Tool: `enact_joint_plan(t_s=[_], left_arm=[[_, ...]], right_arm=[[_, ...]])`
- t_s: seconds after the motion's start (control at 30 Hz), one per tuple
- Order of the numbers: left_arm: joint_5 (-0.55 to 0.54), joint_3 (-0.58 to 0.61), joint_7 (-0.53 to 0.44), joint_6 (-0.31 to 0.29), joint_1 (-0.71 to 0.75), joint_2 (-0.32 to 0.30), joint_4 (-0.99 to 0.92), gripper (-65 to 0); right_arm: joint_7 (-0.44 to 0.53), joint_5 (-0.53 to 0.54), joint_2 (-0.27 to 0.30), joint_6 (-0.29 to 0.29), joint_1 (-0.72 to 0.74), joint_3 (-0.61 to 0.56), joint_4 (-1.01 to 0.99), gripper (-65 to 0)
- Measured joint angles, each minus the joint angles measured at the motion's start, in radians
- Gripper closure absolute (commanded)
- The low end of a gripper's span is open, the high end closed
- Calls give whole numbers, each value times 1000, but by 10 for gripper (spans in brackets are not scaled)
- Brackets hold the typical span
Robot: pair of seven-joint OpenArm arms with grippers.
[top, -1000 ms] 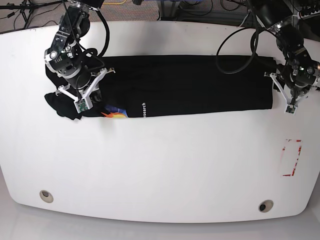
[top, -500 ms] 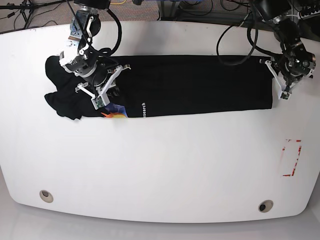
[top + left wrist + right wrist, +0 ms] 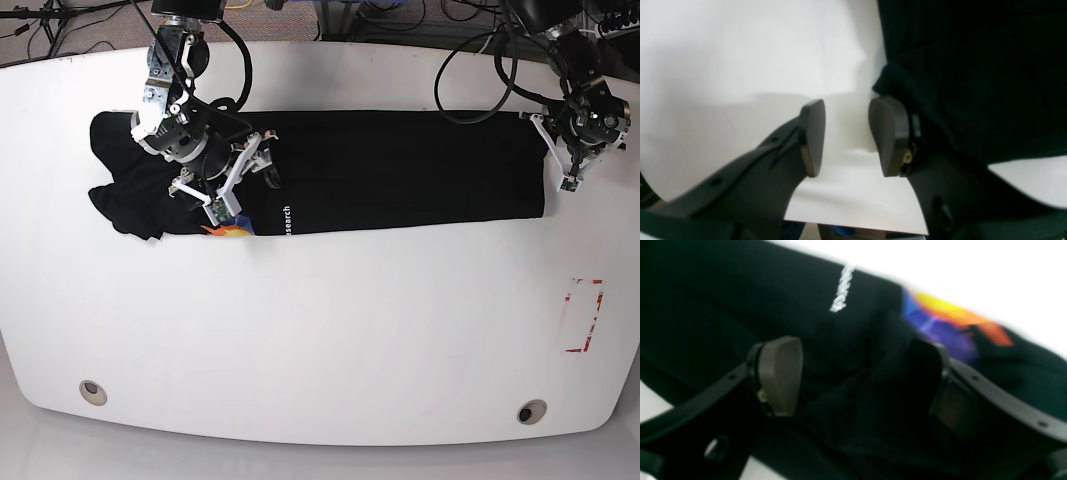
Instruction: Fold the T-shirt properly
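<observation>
The black T-shirt (image 3: 400, 170) lies in a long folded band across the far half of the white table (image 3: 320, 330). Its white lettering (image 3: 288, 220) and colour patch (image 3: 230, 229) sit at the near edge on the left. My right gripper (image 3: 240, 185) is open over the chest area near the patch. In the right wrist view the right gripper (image 3: 853, 380) straddles a raised fold of the shirt (image 3: 723, 306), below the lettering (image 3: 841, 290) and the patch (image 3: 940, 320). My left gripper (image 3: 572, 180) is at the hem end. In the left wrist view the left gripper (image 3: 850, 136) is open over bare table, one finger against the shirt's (image 3: 973, 83) edge.
A red tape outline (image 3: 583, 315) marks the table near the right edge. Two round holes (image 3: 92, 391) (image 3: 531, 411) sit near the front edge. Cables and stands lie beyond the far edge. A bunched sleeve (image 3: 125, 215) hangs out at the left end.
My right gripper has moved to the right, from the sleeve end to the chest beside the patch. My left gripper has moved toward the far side along the hem end.
</observation>
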Motion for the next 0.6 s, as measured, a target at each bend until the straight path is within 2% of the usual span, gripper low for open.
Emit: enact_joint_plan(t_s=[0.13,0.33,0.43,0.53,0.6], left_arm=[[-1,0,0,0,0,0,0,-254],[-1,0,0,0,2,0,0,-254],[-3,0,-9,0,10,0,0,-254],[-5,0,-12,0,14,0,1,-254],[-8,0,-12,0,14,-3,1,-254]], right_arm=[[8,-7,3,-4,35,-2,-74,-387],[103,0,24,-3,52,-5,-155,-273],[111,-5,31,-3,63,-4,-192,-192],[122,-5,43,-3,72,-5,-201,-75],[123,-4,48,-3,77,-5,-196,-21]])
